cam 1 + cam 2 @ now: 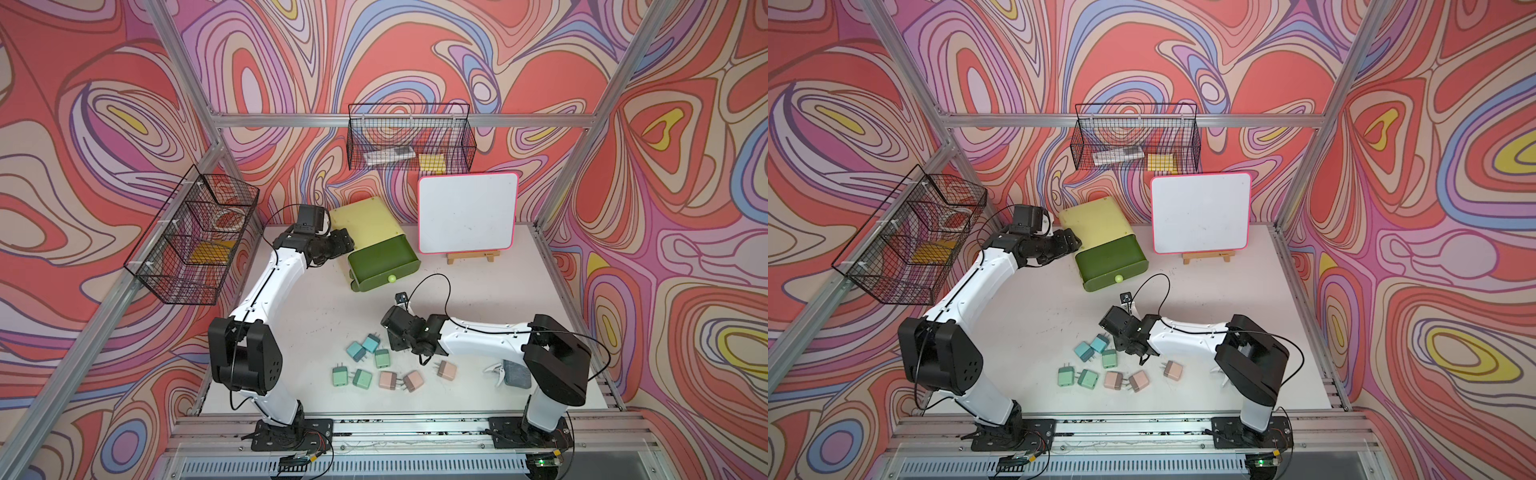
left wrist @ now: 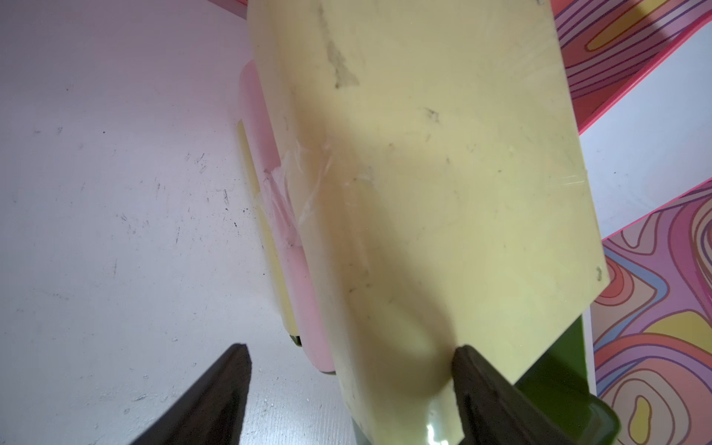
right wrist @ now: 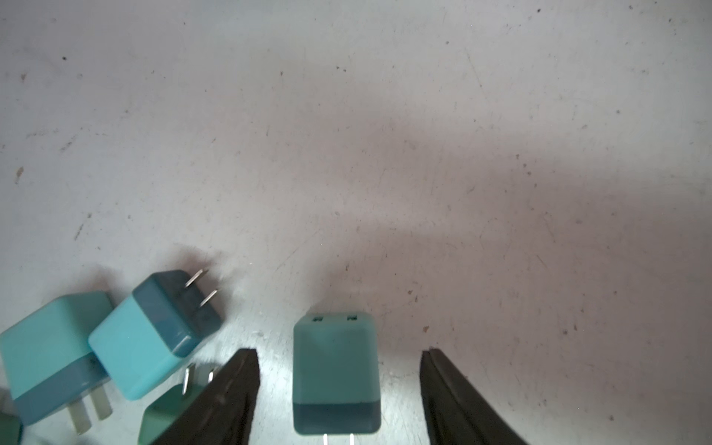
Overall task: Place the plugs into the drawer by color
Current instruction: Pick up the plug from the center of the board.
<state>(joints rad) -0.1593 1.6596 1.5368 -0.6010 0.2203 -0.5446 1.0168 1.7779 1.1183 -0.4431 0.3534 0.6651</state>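
Note:
The drawer chest [image 1: 368, 222] is lime-yellow and stands at the back of the table; its top olive drawer [image 1: 382, 259] is pulled out and looks empty. My left gripper [image 1: 347, 241] is open at the chest's front left corner. In the left wrist view one of its fingers [image 2: 474, 381] touches the chest top [image 2: 443, 173]. My right gripper [image 3: 339, 351] is open, low over the table, with a teal plug [image 3: 336, 370] lying between its jaws, a gap on each side. Two more teal plugs [image 1: 370, 343], three green plugs [image 1: 362, 378] and three pink plugs [image 1: 413, 380] lie close by.
A whiteboard [image 1: 467, 212] on a small easel stands right of the chest. Black wire baskets hang on the back wall [image 1: 409, 137] and the left wall [image 1: 191, 237]. A white clip [image 1: 494, 372] and a grey block [image 1: 517, 372] lie by the right arm's base.

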